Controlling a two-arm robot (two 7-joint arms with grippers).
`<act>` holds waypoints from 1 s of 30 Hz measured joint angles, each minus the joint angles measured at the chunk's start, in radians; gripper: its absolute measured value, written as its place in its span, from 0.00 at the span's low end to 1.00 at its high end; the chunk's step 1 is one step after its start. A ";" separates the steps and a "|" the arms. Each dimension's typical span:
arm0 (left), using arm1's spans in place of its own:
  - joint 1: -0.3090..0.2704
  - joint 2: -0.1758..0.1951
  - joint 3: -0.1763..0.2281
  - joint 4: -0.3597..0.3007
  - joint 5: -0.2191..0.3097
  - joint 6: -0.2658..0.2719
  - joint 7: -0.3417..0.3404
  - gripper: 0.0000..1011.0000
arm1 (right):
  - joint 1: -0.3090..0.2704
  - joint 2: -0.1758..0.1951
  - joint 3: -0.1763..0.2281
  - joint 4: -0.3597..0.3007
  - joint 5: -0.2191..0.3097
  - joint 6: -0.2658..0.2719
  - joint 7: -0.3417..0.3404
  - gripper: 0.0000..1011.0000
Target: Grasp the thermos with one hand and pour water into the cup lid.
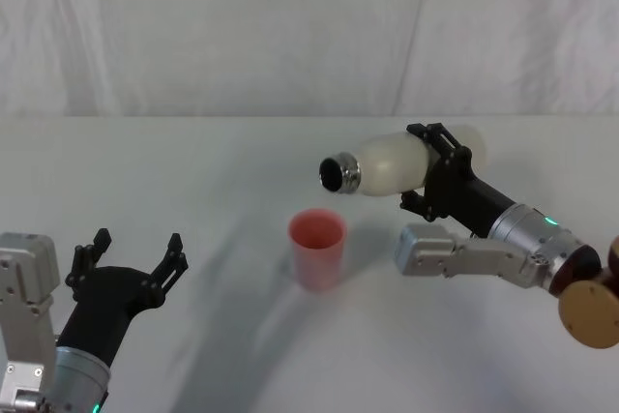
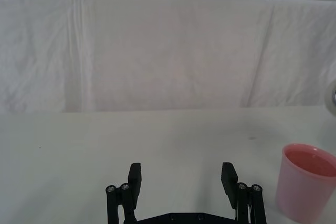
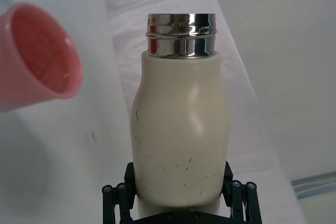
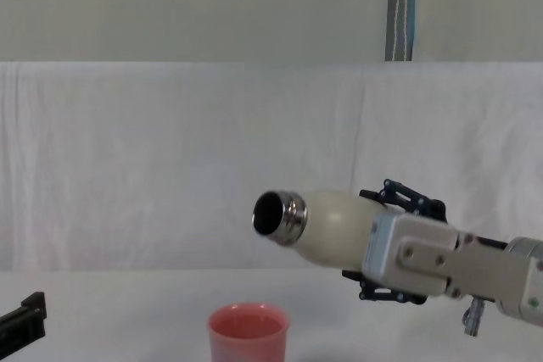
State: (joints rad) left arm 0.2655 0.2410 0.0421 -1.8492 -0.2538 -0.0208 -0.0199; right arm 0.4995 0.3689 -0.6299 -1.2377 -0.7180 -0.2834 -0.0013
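The right gripper [image 1: 437, 169] is clamped around the bottle [image 1: 392, 163], holding it tipped nearly level in the air, mouth pointing left, above and just right of the pink cup [image 1: 316, 247] on the white table [image 1: 193, 171]. The mouth looks short of the rim (hard to judge), so water could spill onto the table. The left gripper [image 1: 133, 258] rests near left, fingers apart, well clear. Nothing stands in the way.
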 joint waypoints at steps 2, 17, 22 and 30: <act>0.000 0.000 0.000 0.000 0.000 0.000 0.000 0.99 | -0.013 -0.003 0.020 -0.016 0.039 -0.001 0.024 0.94; 0.000 0.000 0.000 0.000 0.000 0.000 0.000 0.99 | -0.132 -0.039 0.208 -0.149 0.457 0.039 0.243 0.94; 0.000 0.000 0.000 0.000 0.000 0.000 0.000 0.99 | -0.184 -0.050 0.269 -0.207 0.594 0.097 0.299 0.94; 0.000 0.000 0.000 0.000 0.000 0.000 0.000 0.99 | -0.268 -0.057 0.341 -0.294 0.739 0.187 0.328 0.94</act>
State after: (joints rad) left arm 0.2655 0.2410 0.0421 -1.8493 -0.2539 -0.0208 -0.0199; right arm 0.2313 0.3115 -0.2890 -1.5318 0.0213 -0.0963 0.3268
